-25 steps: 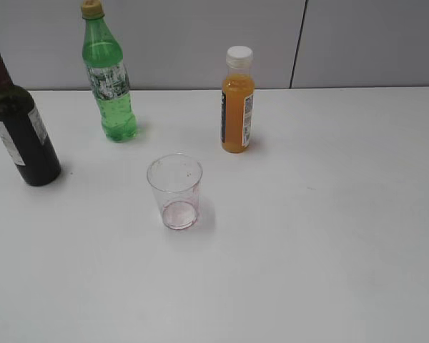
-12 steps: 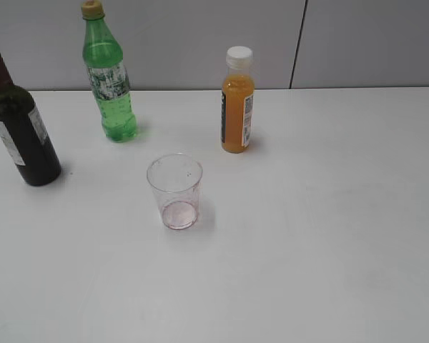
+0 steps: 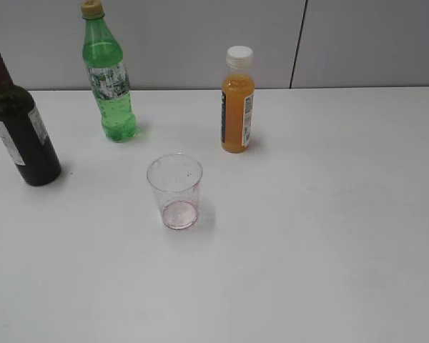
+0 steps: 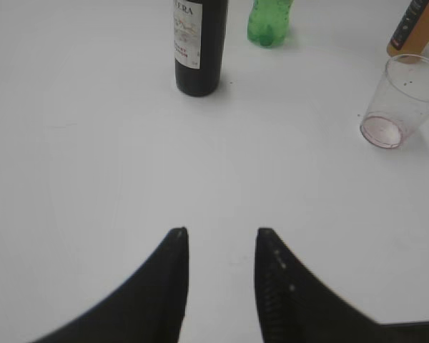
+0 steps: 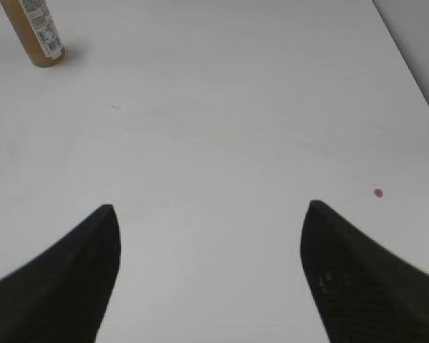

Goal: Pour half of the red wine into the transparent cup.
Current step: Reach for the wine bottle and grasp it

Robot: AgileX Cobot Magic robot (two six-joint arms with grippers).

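A: Both claws are hanging empty over the table (image 3: 329,236). Left claw (image 4: 220,246) is standing partly apart on nothing; right claw (image 5: 211,232) is gaping wide, also on nothing.

B: Where is the wine sitting?

A: Nearest my left claw, the transparent cup (image 4: 402,100) is standing upright off to the right, mouth up for pouring. Beyond it, the red wine (image 4: 198,44) is waiting straight ahead, upright, so I'm judging that claw is lined up for it. Farther back, the green soda bottle (image 3: 109,77) and orange juice bottle (image 3: 237,100) are standing clear.
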